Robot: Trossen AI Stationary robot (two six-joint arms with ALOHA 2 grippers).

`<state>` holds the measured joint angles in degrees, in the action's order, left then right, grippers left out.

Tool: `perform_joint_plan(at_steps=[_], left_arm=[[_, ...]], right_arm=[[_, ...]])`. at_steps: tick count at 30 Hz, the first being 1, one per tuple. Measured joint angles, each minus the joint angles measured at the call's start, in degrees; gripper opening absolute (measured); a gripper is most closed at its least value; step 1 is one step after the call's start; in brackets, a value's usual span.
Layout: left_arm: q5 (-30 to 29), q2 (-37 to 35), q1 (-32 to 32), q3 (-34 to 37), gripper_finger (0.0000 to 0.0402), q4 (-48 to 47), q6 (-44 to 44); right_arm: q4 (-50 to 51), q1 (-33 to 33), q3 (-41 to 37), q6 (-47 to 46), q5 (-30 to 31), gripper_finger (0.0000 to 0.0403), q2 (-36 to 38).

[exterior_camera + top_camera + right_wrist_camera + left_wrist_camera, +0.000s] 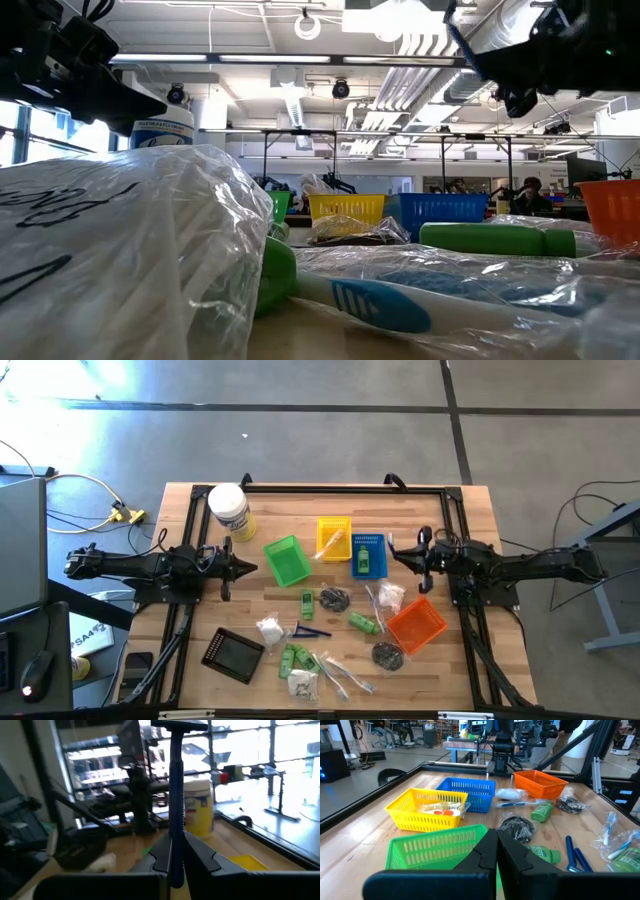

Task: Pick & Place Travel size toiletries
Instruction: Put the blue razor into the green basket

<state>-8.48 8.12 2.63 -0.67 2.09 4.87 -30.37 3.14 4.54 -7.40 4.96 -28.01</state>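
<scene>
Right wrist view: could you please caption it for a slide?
Right gripper shut on a thin dark blue razor, held upright.

Bare table [460, 520] lies along the far edge behind the baskets, and a smaller open patch sits near the left front corner beside the black tray [232, 654]. The green basket [287, 560], yellow basket [334, 538] and blue basket [369, 555] crowd the middle, the white jar [228, 510] blocks the far left, and scattered toiletries [318, 660] fill the front.

Toiletries [330, 635] scattered on table front; razor [175, 795] upright in right pincer [175, 852].
</scene>
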Motion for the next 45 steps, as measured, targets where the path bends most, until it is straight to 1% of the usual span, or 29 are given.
perform_joint_plan(at_steps=[3,5,8,12,18,22,25,29,32,34,40,45], left_arm=[[-0.1,0.0,0.0,0.0,0.0000,0.3,0.3],[-0.3,0.0,0.0,0.0,0.0000,0.8,0.3],[-0.3,0.0,0.0,0.0,0.0000,1.1,0.0],[-0.3,0.0,0.0,0.0,0.0000,1.1,0.0],[-0.2,0.0,0.0,0.0,0.0000,1.0,2.3],[-0.2,0.0,0.0,0.0,0.0000,1.0,3.9],[-0.1,0.0,0.0,-0.4,0.0000,0.6,4.4],[0.0,0.0,0.0,-1.1,0.0000,0.1,4.4],[0.0,0.0,0.0,-1.3,0.0000,-0.2,4.4],[0.0,0.0,0.0,-1.3,0.0000,-0.2,4.4],[0.0,0.0,0.0,-1.4,0.0000,-0.5,4.5],[-0.1,0.0,0.0,-1.4,0.0000,-0.4,4.5]], right_arm=[[6.2,0.0,6.6,-0.4,2.0,0.0023,-6.0],[8.3,0.0,11.7,-0.4,1.2,0.0023,-11.4],[10.8,0.0,19.9,-0.4,1.0,0.0023,-21.4],[16.9,0.6,31.5,-0.3,-0.3,0.0023,-35.9],[22.4,1.4,48.0,-3.7,-1.2,0.0023,-55.9],[27.0,2.3,58.1,-5.7,-6.9,0.0023,-66.5],[30.2,2.9,64.5,-6.9,-10.9,0.0023,-72.9],[36.0,3.4,72.1,-8.7,-11.3,0.0023,-79.6],[41.0,3.5,77.2,-10.3,-10.2,0.0023,-83.9],[42.5,3.3,79.7,-11.0,-8.6,0.0023,-86.6],[42.2,3.3,83.0,-14.5,-8.0,0.0023,-91.8],[42.0,3.5,83.3,-16.8,-3.8,0.0023,-92.6]])
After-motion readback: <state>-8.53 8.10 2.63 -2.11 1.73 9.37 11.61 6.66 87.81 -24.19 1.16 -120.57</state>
